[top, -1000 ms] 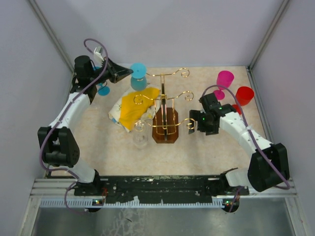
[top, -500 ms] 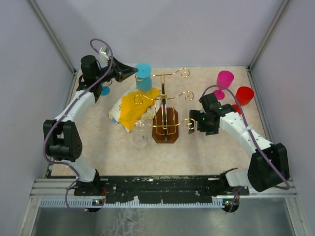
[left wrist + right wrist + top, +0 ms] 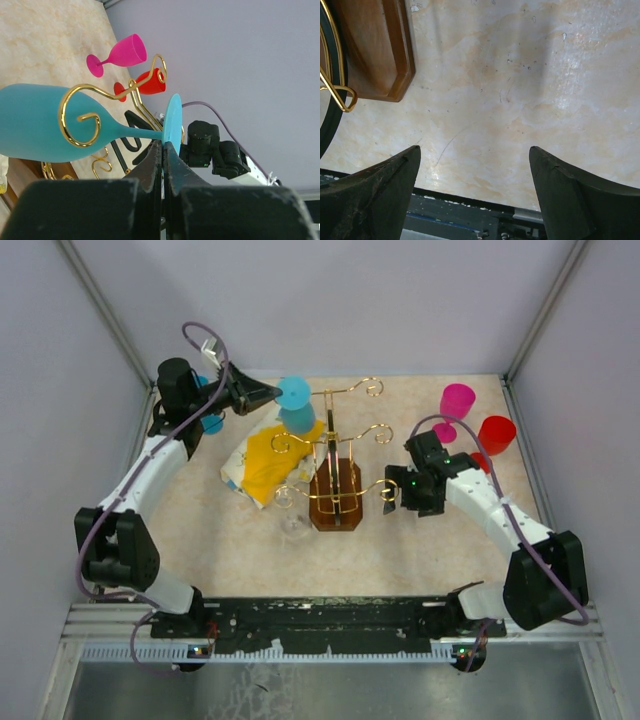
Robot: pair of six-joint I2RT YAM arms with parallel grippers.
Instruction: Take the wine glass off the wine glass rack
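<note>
extraction step: left jaws clamped on foot of wine glass (image 3: 35, 120), stem near wine glass rack (image 3: 335, 502) scroll; right jaws apart. next: draw stem clear.

5 glasses (image 3: 457, 400), 1 rack (image 3: 336, 502), 1 cloth (image 3: 262, 458).

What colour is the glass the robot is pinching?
Turquoise blue. The wine glass shows best in the left wrist view.
</note>
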